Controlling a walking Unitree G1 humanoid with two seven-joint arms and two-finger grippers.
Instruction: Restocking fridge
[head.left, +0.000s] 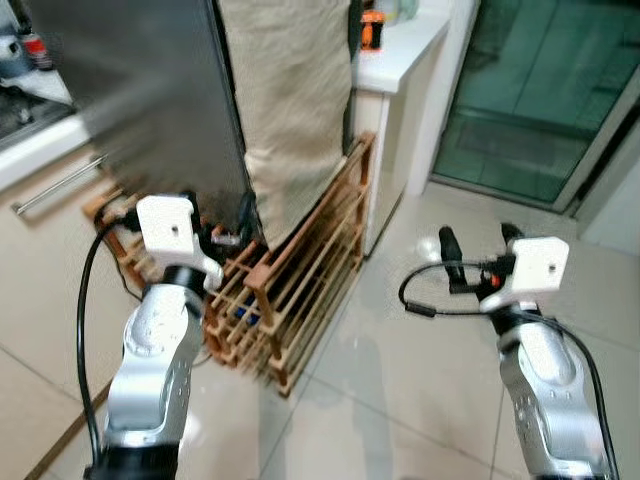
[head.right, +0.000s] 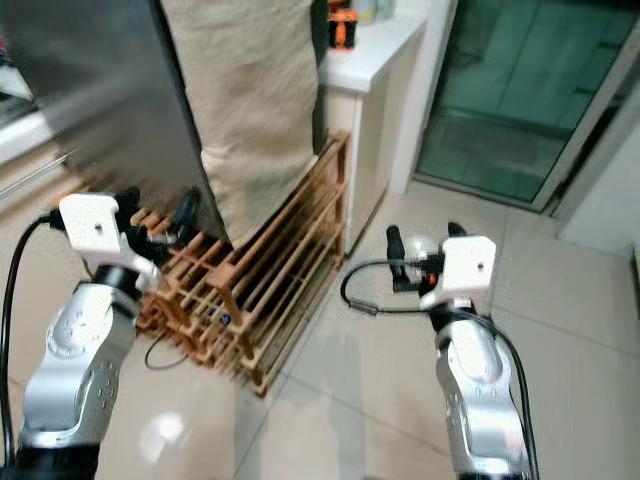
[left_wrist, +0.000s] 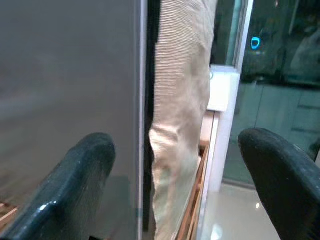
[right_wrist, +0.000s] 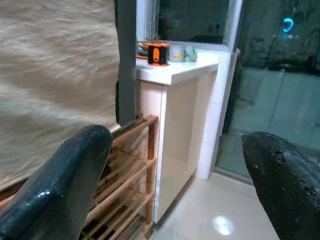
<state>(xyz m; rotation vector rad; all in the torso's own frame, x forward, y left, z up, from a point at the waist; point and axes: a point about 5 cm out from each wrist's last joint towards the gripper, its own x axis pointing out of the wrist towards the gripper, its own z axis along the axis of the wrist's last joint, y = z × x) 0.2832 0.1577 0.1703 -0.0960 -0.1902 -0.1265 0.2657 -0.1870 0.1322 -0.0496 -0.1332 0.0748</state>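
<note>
We see the fridge (head.left: 150, 90) at upper left of the head views, a tall dark grey slab with its door shut, blurred, standing just beside a beige cloth (head.left: 290, 100) that hangs down its right side. Left gripper (head.left: 222, 222) is raised in front of the fridge's lower corner, fingers spread wide with nothing between them; in the left wrist view the two black fingers (left_wrist: 75, 190) frame the fridge's grey face and the cloth edge, not touching either as far as we can tell. Right gripper (head.left: 478, 248) is held up over the pale tiled floor (head.left: 400, 400), well apart from the fridge, fingers also wide open and empty, a black cable looping off its wrist. Right wrist view looks between its fingers (right_wrist: 65, 185) at a white counter (right_wrist: 175, 70) carrying an orange-and-black item (right_wrist: 157, 53) and a couple of small pale containers, too small to tell what. A wooden slatted rack (head.left: 290, 290) sits on the floor below the cloth, between the fridge and the white counter cabinet, something small and blue inside its lower rungs. Dark glass door (head.left: 540, 90) at upper right. At far left a light counter edge with a metal bar handle (head.left: 55, 185), blurred.
</note>
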